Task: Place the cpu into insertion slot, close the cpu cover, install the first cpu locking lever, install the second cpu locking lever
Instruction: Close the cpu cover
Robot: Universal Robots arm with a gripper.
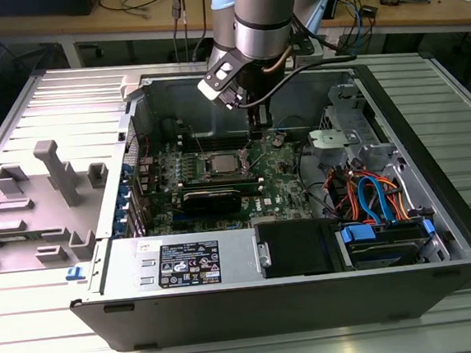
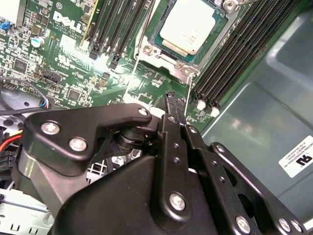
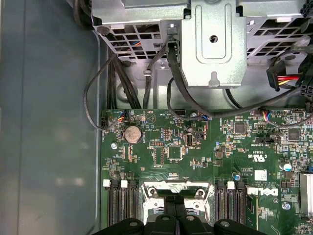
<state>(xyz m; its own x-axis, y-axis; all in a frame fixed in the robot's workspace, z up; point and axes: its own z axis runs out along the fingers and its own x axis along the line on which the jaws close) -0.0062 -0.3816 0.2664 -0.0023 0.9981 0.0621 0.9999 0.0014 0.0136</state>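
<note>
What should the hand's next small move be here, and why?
The flat silver-grey square cpu sits seated, the thin silver cpu cover frame still stands open, and the black hand hovers shut nearby. So probably a short push toward that frame, to close it over the cpu.

Smooth metal cpu (image 2: 188, 30) (dull sheen)
</note>
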